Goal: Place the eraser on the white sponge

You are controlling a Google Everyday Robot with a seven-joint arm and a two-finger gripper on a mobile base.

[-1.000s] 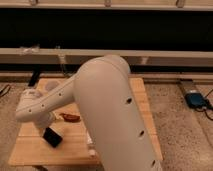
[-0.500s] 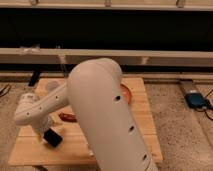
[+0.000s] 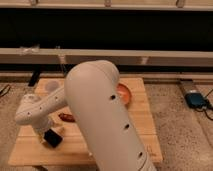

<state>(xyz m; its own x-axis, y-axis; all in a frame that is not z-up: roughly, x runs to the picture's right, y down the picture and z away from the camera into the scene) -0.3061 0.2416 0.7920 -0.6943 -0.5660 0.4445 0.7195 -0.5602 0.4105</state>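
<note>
Camera view. My gripper (image 3: 50, 133) is low at 8 o'clock on the bench (image 3: 145, 127), jaws wide, right over the eraser (image 3: 53, 140). Can't tell if they touch. White sponge not visible, perhaps behind my arm. Early stage, I judge: grasp, carry and placing remain.

The tool (image 3: 49, 132) hangs at the lower left of the view, pointing down and set low. Directly above it and slightly to its left sits the rounded white wrist (image 3: 27, 112). From the wrist, the forearm (image 3: 50, 102) rises up and to the right of the tool to a domed elbow (image 3: 92, 75). From the elbow, the large upper link (image 3: 107, 125) descends to the lower edge of the view, right of the tool. A row of small dark holes runs along this link.
</note>
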